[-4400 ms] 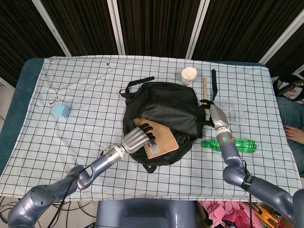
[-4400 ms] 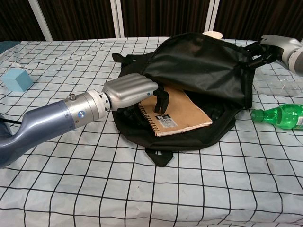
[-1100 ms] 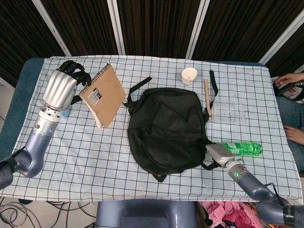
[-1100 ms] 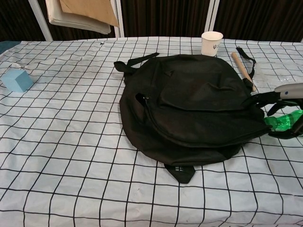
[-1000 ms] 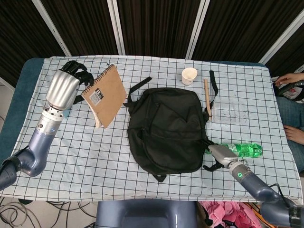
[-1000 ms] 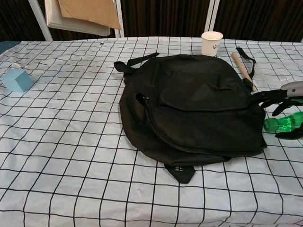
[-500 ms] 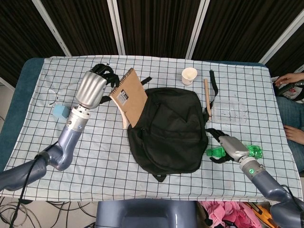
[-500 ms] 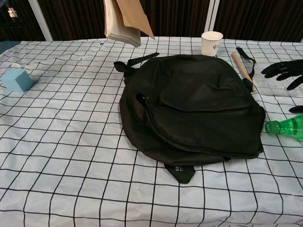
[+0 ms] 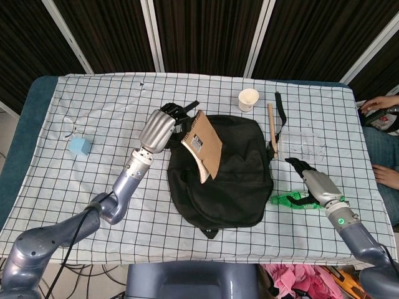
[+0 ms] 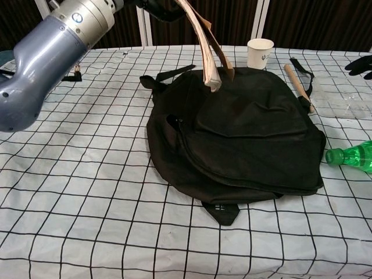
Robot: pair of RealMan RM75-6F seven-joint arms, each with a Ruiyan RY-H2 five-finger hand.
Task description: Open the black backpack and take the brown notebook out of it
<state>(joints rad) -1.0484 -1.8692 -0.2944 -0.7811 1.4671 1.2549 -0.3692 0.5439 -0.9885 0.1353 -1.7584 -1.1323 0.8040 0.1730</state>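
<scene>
The black backpack lies flat in the middle of the table, its flap down. My left hand holds the brown spiral notebook in the air over the backpack's upper left part, tilted on edge. In the chest view the notebook hangs edge-on just above the bag, and the left hand is at the top border. My right hand hovers with fingers spread and nothing in it, right of the backpack and above the green bottle. Only its dark fingertips show in the chest view.
A paper cup and a wooden stick lie behind the backpack, beside a black strap. A clear plastic box sits at the right, a blue cube at the left. The checked cloth covers the table.
My left hand has carried the notebook from the table's left side rightward to above the backpack. My right hand has left the backpack's edge and risen, fingers spread.
</scene>
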